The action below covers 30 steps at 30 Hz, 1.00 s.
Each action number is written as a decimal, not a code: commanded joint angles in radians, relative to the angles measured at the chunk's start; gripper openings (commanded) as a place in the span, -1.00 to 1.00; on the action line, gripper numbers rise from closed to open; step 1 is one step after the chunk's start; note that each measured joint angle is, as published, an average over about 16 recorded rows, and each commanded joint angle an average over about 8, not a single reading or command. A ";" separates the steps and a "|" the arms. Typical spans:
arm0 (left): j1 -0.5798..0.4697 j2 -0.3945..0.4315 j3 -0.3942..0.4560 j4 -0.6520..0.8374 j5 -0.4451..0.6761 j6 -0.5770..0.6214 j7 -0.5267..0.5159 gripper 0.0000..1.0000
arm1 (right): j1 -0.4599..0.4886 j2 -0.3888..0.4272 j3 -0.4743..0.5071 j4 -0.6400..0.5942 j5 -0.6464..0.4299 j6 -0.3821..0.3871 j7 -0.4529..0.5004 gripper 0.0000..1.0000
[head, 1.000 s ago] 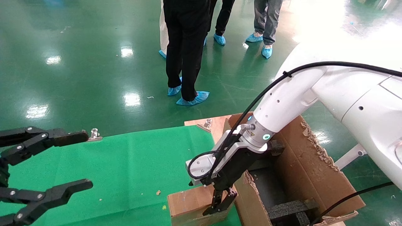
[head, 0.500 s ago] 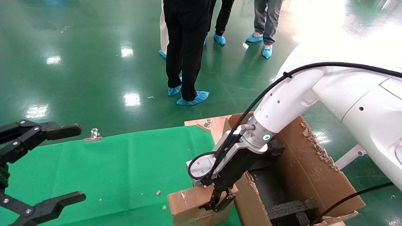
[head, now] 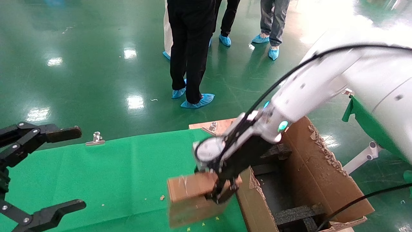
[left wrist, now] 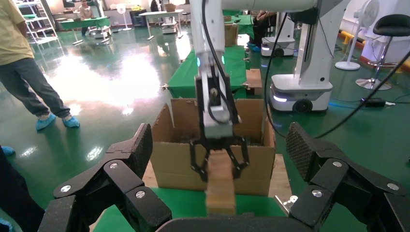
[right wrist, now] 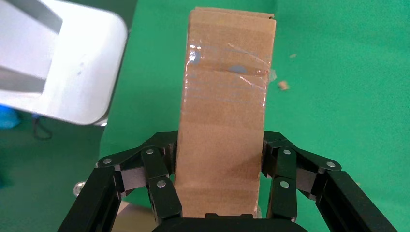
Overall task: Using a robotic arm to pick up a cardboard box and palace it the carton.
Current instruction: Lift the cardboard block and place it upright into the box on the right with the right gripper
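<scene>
My right gripper [head: 223, 192], on the white robotic arm [head: 299, 96], is shut on the small taped cardboard box [head: 188, 199]. It holds the box tilted, lifted off the green cloth, just left of the carton [head: 322, 174]. In the right wrist view the box [right wrist: 225, 111] sits between the right gripper's [right wrist: 220, 159] fingers. The left wrist view shows the held box [left wrist: 220, 188] in front of the carton [left wrist: 169, 154]. My all-black left gripper [head: 79, 167] is open and empty at the far left.
The green cloth [head: 128, 174] covers the table, with metal clips [head: 96, 138] at its far edge. Black foam blocks [head: 297, 214] lie inside the carton. Several people [head: 190, 48] stand on the green floor beyond the table.
My right gripper has closed on the cardboard box and raised it off the cloth, tilting it. My left gripper has opened wider.
</scene>
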 commanded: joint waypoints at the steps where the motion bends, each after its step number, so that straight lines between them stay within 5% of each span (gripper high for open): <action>1: 0.000 0.000 0.000 0.000 0.000 0.000 0.000 1.00 | 0.016 0.012 0.004 -0.002 0.024 -0.003 0.001 -1.00; 13: 0.000 0.000 0.001 0.000 -0.001 0.000 0.001 1.00 | 0.308 0.145 -0.135 0.021 0.192 -0.013 -0.027 -1.00; 30: -0.001 -0.001 0.003 0.000 -0.002 -0.001 0.001 1.00 | 0.670 0.412 -0.504 0.051 0.180 -0.015 0.032 -1.00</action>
